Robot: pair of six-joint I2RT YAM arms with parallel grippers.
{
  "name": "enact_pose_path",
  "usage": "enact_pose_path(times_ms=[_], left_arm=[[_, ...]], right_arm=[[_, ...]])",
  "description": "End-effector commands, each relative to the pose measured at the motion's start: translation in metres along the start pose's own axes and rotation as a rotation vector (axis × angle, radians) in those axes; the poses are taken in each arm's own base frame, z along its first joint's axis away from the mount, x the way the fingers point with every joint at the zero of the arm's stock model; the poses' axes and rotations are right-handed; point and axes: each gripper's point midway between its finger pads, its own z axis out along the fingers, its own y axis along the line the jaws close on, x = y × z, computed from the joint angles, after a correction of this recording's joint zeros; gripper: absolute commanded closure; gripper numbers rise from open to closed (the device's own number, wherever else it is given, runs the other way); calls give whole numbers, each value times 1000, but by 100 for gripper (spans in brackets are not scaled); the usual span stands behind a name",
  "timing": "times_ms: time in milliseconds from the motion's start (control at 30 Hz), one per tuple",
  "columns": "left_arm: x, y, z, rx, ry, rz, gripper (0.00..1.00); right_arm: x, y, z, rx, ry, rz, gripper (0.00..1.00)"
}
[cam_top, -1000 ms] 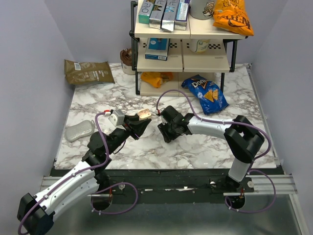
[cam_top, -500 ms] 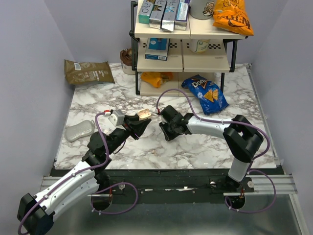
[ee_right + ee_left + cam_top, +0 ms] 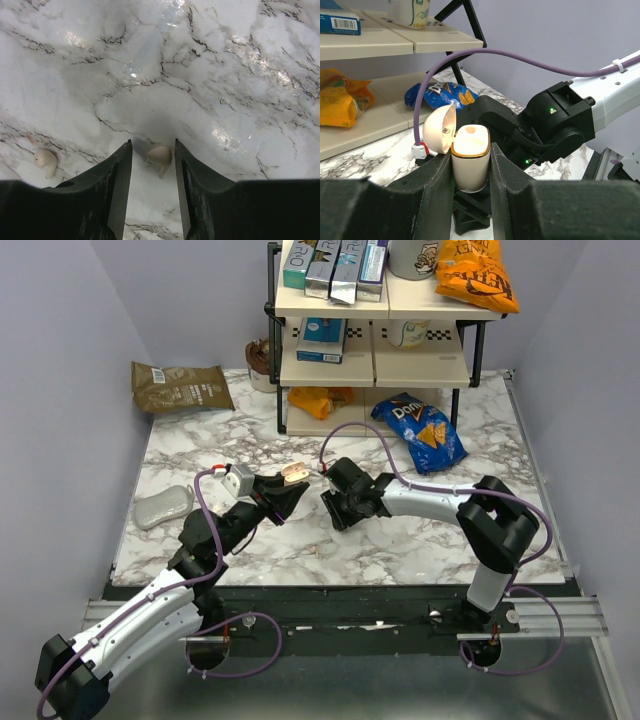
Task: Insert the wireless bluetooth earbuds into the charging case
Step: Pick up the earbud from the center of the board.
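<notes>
The coming move turns on the right hand [image 3: 152, 144] and the cream earbud [image 3: 160, 156] lying on the table [image 3: 200, 75] right between its two fingers. The hand is open, one finger on each side of the bud, with a small gap on the left and barely any on the right. The bud lies with its rounded body away from the wrist and its short stem pointing back toward it. Its long axis therefore runs along the channel between the fingers, and closing them would pinch it across its narrow width. I cannot tell whether the fingertips already reach the table. A second earbud [image 3: 45, 160] of the same colour lies well off to the left, outside the left finger and out of this grasp. The left hand [image 3: 471, 170] is closed on the charging case [image 3: 469, 145], holding it upright off the table, with its lid [image 3: 440, 131] swung open to one side and its open top facing up. In the overhead view the case sits near the right hand, just to its left and slightly farther from the bases. Judging from that, the right arm is the one placed to pick up the bud, and the carry to the case would be short and sideways.
</notes>
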Motion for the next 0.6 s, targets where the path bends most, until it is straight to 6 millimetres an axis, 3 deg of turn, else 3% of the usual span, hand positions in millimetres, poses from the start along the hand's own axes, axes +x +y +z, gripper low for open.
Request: enact_pose_path(times_ms=[0,567], left_arm=[[-6,-1,0,-6,-18,-5,100],[-7,-3,0,3,-21,-11,100]], right_arm=[[17,-9,2,69,45,44,51],[36,-11,-3,110,70,152,52]])
